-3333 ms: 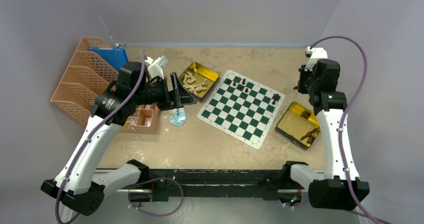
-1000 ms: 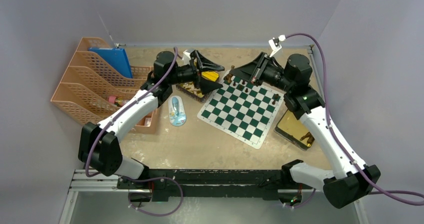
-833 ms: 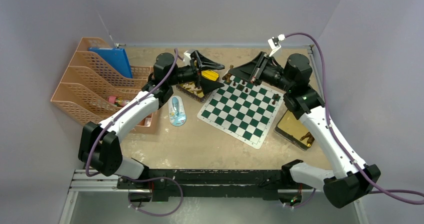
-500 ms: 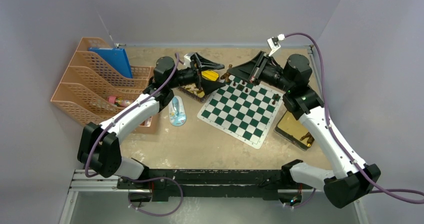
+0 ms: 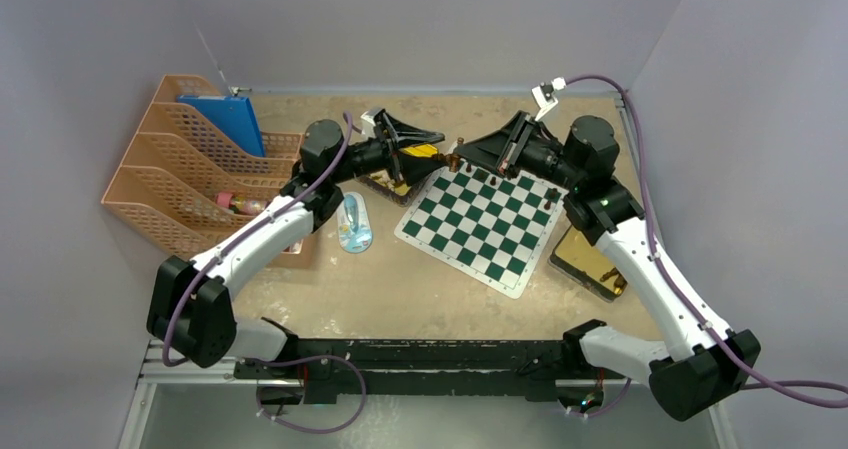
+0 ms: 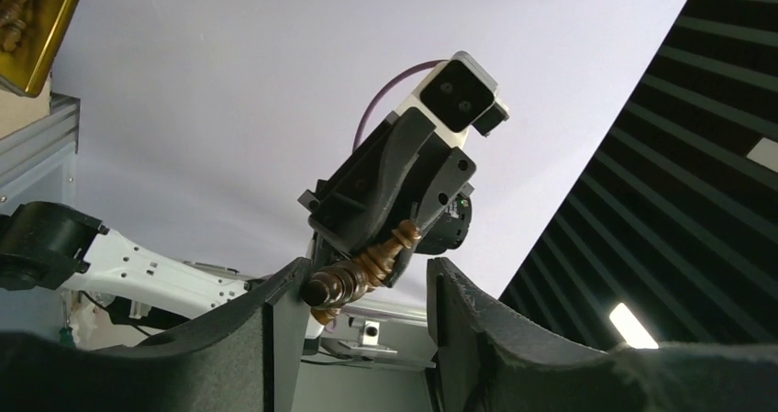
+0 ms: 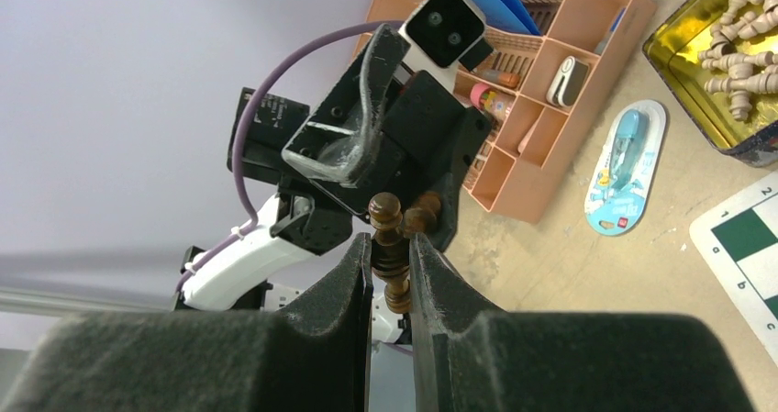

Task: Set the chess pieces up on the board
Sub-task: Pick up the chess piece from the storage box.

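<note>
Aloft, dark piece (image 7: 385,217) in right end effector (image 7: 390,249), left end effector (image 6: 367,274) flanking

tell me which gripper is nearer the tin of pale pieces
Left. The left gripper hangs over the tin; the right gripper is past it, over the board near its far corner, holding a dark piece.

A lab: plain grey screens (image 5: 450,19) enclose the robot table (image 5: 400,289).
</note>
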`<state>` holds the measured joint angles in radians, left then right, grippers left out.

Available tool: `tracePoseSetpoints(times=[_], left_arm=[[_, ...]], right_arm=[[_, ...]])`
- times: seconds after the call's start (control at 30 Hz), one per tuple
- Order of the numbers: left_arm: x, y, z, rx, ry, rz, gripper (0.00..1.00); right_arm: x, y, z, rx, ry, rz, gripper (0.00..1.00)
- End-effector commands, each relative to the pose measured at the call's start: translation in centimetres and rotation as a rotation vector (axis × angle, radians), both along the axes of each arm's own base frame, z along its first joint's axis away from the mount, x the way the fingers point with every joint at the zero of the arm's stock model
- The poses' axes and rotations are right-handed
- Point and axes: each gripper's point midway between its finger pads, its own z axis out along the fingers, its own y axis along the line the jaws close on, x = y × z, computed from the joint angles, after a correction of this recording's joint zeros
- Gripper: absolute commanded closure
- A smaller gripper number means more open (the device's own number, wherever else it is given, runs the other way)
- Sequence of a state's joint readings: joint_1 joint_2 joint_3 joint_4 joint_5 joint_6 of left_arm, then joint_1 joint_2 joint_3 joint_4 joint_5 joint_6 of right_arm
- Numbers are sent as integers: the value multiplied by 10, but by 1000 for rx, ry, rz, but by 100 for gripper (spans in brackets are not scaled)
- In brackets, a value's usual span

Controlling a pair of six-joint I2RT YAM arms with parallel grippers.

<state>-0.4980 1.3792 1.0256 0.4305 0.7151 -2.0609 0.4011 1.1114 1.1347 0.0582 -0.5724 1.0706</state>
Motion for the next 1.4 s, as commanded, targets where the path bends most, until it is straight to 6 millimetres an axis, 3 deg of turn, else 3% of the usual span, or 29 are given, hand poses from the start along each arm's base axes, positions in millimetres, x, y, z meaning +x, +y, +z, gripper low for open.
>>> tracePoseSetpoints(times=[0.0,0.63,0.87,1.07,1.2,1.37], left_arm=[[-7,6,23,-53,-31,23,54],[-12,8,-1,114,-68,39,69],[-12,7,-5,138,-88,36,79],[-10,9,-4,146,-115,53,93],[-4,11,-8,221,-213,57,100],[17,11,-19,503,-463,54,100]], right_arm=[[-12,-1,11,21,-48,20,99],[-12,-3,5,-13,-48,10,99],[-12,-4,2,-25,-45,8,99],[-11,-7,-6,-58,-32,-12,99],[-13,-13,-10,-100,-10,-38,100],[-4,-29,3,-213,-73,-128,100]])
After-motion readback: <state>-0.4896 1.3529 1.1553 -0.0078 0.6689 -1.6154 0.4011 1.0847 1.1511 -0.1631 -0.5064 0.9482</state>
